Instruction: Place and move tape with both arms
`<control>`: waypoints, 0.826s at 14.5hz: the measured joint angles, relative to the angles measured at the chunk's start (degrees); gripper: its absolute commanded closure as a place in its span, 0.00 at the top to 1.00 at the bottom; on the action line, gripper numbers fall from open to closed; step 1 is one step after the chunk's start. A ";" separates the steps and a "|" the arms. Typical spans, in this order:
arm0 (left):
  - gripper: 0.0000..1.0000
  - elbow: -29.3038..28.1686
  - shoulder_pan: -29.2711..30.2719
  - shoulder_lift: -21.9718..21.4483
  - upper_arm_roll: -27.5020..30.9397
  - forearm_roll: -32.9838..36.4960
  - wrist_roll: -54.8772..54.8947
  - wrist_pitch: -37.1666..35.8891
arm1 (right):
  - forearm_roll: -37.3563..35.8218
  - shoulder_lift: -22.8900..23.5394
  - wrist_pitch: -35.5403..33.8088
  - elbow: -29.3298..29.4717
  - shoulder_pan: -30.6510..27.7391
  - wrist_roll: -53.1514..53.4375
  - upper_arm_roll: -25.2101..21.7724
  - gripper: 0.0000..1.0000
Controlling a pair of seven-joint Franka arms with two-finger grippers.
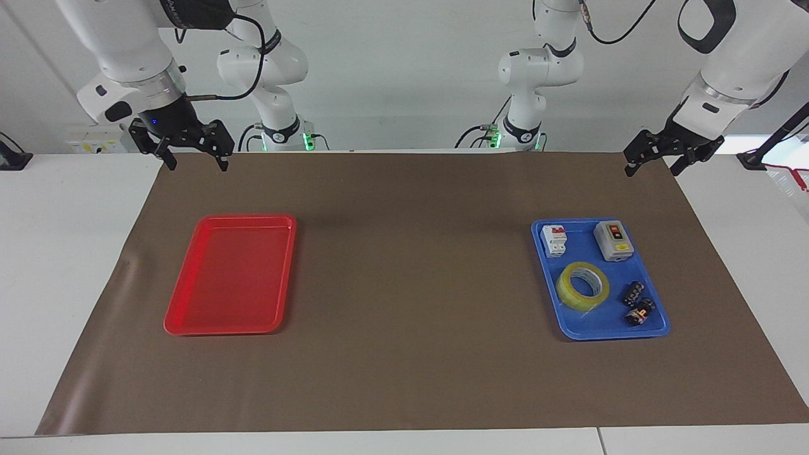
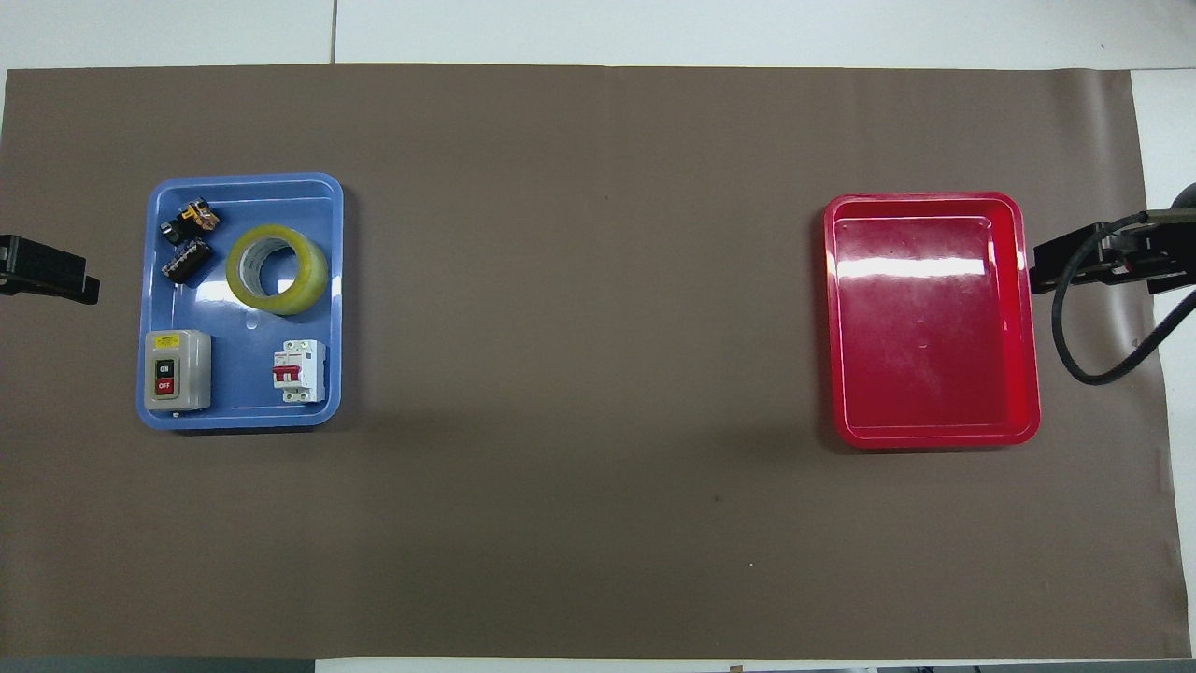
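The tape [image 1: 583, 285], a translucent yellow roll with a whitish core, lies flat in the blue tray [image 1: 543, 278] toward the left arm's end of the table; it also shows in the overhead view [image 2: 277, 269]. My left gripper [image 1: 651, 169] hangs open and empty in the air over the mat's edge at the left arm's end, apart from the blue tray. My right gripper [image 1: 196, 164] hangs open and empty over the mat's edge at the right arm's end, above and apart from the red tray [image 1: 189, 316].
The blue tray [image 2: 241, 416] also holds a grey on/off switch box [image 2: 177, 370], a white circuit breaker [image 2: 299, 371] and two small dark parts [image 2: 187, 245]. The red tray [image 2: 934, 435] holds nothing. A brown mat [image 2: 598, 280] covers the table. Two smaller white arms stand at the robots' end.
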 measured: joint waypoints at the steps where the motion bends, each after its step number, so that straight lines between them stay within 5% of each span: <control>1: 1.00 0.00 0.00 0.00 0.00 0.00 0.00 0.00 | 0.00 0.00 0.00 -0.01 0.00 0.00 0.00 1.00; 7: 1.00 -0.02 -0.05 0.00 -0.12 0.00 0.00 0.31 | 0.00 0.00 0.00 -0.07 0.00 0.00 0.00 1.00; 12: 1.00 -4.10 -0.40 0.08 -0.25 0.00 0.11 9.06 | 0.00 0.00 0.00 -0.12 0.00 0.00 0.00 1.00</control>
